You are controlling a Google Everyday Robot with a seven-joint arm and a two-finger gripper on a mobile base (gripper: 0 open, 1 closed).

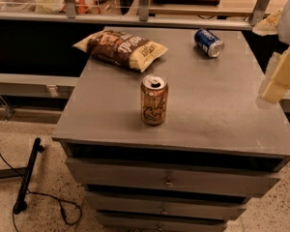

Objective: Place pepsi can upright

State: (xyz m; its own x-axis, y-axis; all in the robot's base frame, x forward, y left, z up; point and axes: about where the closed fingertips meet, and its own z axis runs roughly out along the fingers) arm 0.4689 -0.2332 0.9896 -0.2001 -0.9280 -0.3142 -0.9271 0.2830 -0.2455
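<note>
The pepsi can [208,42] is blue with white markings and lies on its side at the far right of the grey cabinet top [217,115], its silver end facing front right. My gripper [276,81] is cream-coloured and hangs at the right edge of the view, above the cabinet's right side. It is in front of and to the right of the pepsi can, well apart from it, and holds nothing that I can see.
A tan-gold can [154,100] with cursive script stands upright near the middle front. A brown and yellow chip bag [121,49] lies at the far left. Drawers [169,181] sit below the top. A black pole and cable [29,175] lie on the floor at left.
</note>
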